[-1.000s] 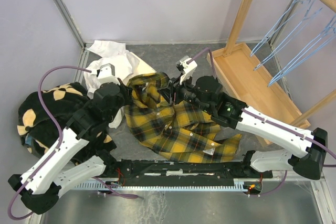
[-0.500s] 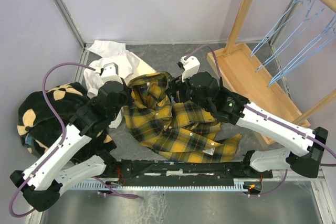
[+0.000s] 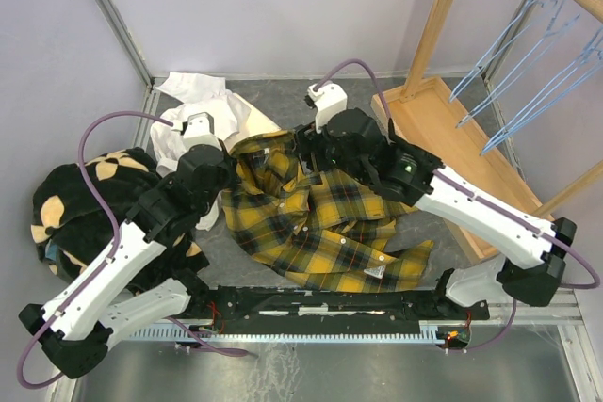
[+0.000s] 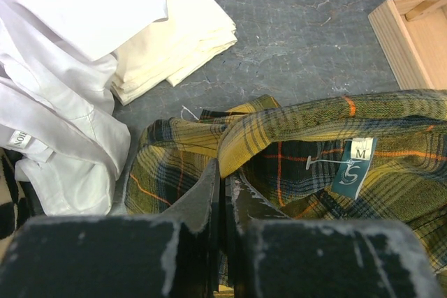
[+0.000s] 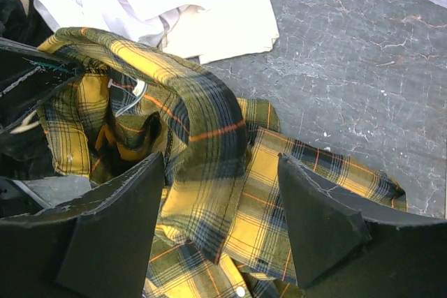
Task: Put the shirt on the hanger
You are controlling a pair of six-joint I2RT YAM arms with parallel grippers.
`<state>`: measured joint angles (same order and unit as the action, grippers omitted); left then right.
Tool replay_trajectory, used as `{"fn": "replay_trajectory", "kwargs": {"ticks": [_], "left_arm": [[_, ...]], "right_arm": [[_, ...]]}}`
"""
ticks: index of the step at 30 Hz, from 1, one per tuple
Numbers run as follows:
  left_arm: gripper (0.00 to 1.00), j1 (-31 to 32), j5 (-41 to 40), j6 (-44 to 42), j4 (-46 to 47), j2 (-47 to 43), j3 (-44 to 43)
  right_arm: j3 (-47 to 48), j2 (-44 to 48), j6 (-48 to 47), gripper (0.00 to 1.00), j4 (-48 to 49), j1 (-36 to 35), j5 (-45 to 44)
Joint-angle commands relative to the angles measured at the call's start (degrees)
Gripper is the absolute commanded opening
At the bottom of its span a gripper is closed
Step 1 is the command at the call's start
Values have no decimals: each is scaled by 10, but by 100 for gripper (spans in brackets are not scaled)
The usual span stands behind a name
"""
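Plaid shirt, centre frame: left gripper stays clamped on its collar, right gripper has just sprung wide, empty; hanger, upper right, unused.

yellow-black plaid shirt, white garment, tan-patched black fleece.

Right gripper: I've spread its jaws wide since a second ago.
Right arm: I've shifted it slightly toward the back of the table.
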<state>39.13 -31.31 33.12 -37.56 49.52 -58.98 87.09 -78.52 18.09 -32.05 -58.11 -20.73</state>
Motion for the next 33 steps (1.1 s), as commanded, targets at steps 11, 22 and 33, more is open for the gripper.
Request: {"fn": "replay_trajectory", "kwargs": {"ticks": [11,22,33], "left_arm": [[3,2,-1,-23,19,8,-24],[3,1,25,-32,55,-10,-32],[3,1,19,-116,51,-3,-111]], "right_arm": [[86,-77,-62,40,-55,-1,-59],[21,-22,-76,0,53,-1,-2],[68,-23,-94,0,66,-1,51]]}}
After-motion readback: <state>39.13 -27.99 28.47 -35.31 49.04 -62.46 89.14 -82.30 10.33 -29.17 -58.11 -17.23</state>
